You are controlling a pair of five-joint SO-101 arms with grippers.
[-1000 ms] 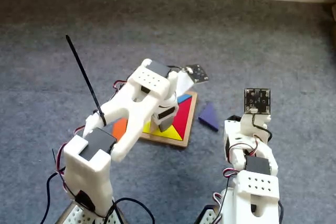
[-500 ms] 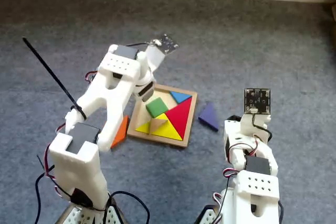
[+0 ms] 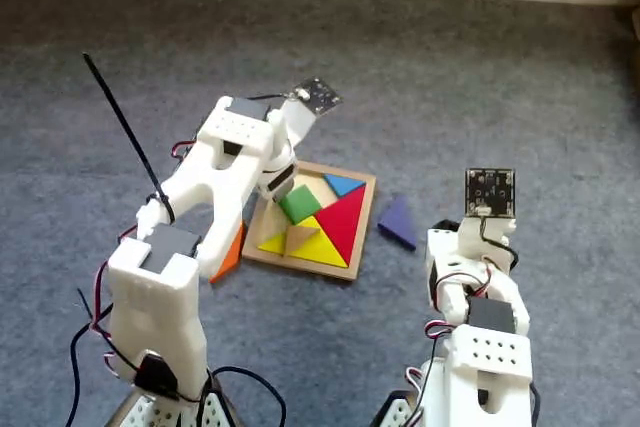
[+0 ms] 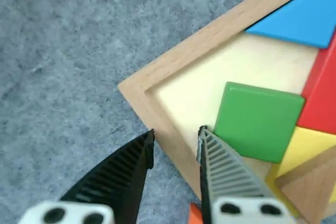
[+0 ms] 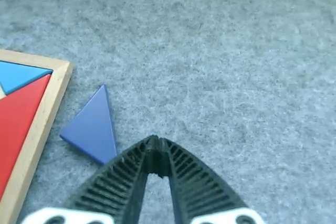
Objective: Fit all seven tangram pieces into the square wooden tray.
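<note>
The square wooden tray lies mid-table, holding a green square, a blue triangle, a red triangle, a yellow triangle and a tan triangle. An orange piece lies on the carpet by the tray's left side, and a purple triangle lies to its right. My left gripper is open and empty, its fingers straddling the tray rim near a corner, close to the green square. My right gripper is shut beside the purple triangle.
Grey carpet covers the whole table. A black cable tie sticks up from the left arm. The right arm stands at the front right, apart from the tray. Open carpet lies behind and to the right.
The left arm drew back from over the tray's middle toward its far left corner, uncovering the green square in the tray. The right arm has not moved.
</note>
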